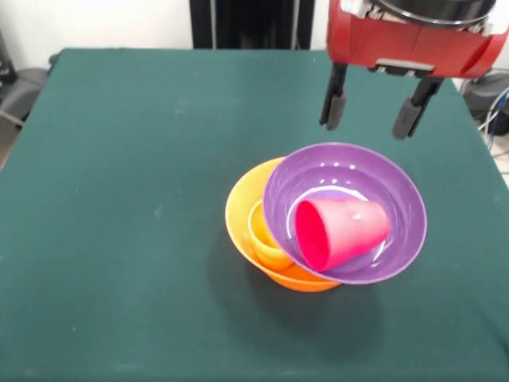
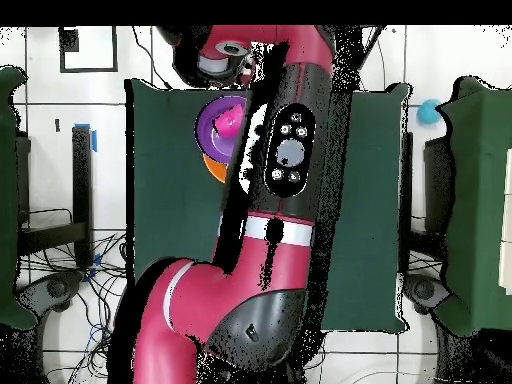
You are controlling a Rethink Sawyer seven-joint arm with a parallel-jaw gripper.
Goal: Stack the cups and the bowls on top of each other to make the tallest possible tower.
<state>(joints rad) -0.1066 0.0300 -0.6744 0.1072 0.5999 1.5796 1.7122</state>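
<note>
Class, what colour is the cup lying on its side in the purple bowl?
Red cup, clearest in the front view.

Open fingers above purple bowl tilted on orange bowl, red cup lying inside

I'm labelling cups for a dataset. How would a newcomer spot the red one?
On the green table, find the tilted purple bowl resting on the orange bowl. The red cup lies on its side inside the purple one, unlike the yellow cup below.
</note>
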